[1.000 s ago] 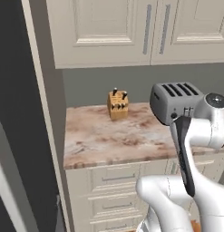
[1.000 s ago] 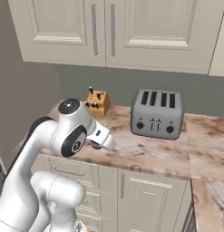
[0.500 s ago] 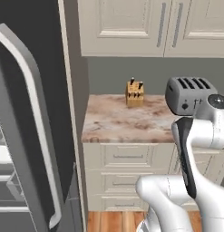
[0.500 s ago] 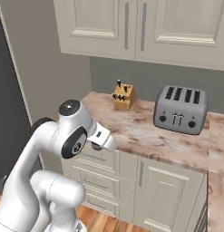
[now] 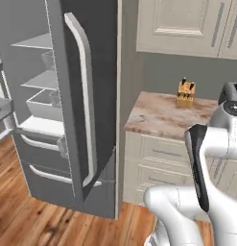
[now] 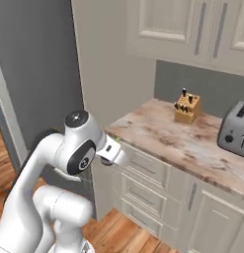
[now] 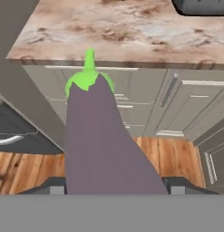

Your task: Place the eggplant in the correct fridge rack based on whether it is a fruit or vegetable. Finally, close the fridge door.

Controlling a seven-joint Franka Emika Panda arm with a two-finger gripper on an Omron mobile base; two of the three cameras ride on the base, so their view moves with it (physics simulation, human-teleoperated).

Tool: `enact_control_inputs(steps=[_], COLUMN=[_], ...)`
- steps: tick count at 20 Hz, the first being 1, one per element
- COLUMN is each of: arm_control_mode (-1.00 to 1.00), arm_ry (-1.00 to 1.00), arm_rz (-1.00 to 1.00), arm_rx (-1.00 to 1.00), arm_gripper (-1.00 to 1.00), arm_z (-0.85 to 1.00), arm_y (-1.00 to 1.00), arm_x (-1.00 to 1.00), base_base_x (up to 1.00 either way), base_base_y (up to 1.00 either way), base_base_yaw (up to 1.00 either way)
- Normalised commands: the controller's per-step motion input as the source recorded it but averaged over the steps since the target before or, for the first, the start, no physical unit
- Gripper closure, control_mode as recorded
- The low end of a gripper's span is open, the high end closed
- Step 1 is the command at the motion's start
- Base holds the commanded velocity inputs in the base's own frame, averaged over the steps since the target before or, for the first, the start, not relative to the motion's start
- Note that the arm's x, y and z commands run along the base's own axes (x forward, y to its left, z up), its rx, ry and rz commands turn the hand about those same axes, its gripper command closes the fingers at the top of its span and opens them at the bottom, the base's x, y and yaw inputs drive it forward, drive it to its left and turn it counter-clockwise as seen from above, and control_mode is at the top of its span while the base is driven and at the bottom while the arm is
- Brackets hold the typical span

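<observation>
You have the eggplant (image 7: 102, 136) clamped in the claw (image 7: 112, 185): in the hand view it stands up between the two dark tips, purple body close to the lens, green cap and stem pointing away toward the countertop (image 7: 122, 31) edge and the drawer fronts below it. The grip looks to sit low on the body, so judge it as a long load that could swing; keep the wrist steady and avoid quick turns as you carry. In the left base view the fridge door (image 5: 84, 96) stands open just beyond the arm (image 5: 206, 158), its long handle (image 5: 86, 105) toward you, and past its edge the pale inner shelves show, the fridge rack (image 5: 36, 42) being the highest of them. An eggplant goes with the vegetables, so check what lies on that rack before you let go. Come round the door edge wide, stem first, level with the rack, then lower gently. Farther off, the knife block (image 5: 185, 93) and the toaster (image 6: 234, 129) stand on the countertop, well apart from your path.
</observation>
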Motion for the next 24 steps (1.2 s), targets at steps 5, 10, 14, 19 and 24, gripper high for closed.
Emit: enact_control_inputs(steps=[5, 10, 14, 19, 24], arm_control_mode=[1.0, 1.0, 1.0, 1.0, 1.0], arm_ry=[0.0, 0.0, 0.0, 0.0, 0.0], arm_rz=[0.0, 0.0, 0.0, 0.0, 0.0], arm_rx=[0.0, 0.0, 0.0, 0.0, 0.0], arm_gripper=[1.0, 1.0, 1.0, 1.0, 1.0], arm_z=[0.0, 0.0, 0.0, 0.0, 0.0], arm_y=[0.0, 0.0, 0.0, 0.0, 0.0], arm_x=[0.0, 0.0, 0.0, 0.0, 0.0], base_base_x=[-0.75, -0.7, -0.47, -0.09, 0.33], base_base_y=[0.04, 0.23, 0.63, 0.88, 0.73], base_base_yaw=[0.72, 0.77, 0.73, 0.64, 0.43])
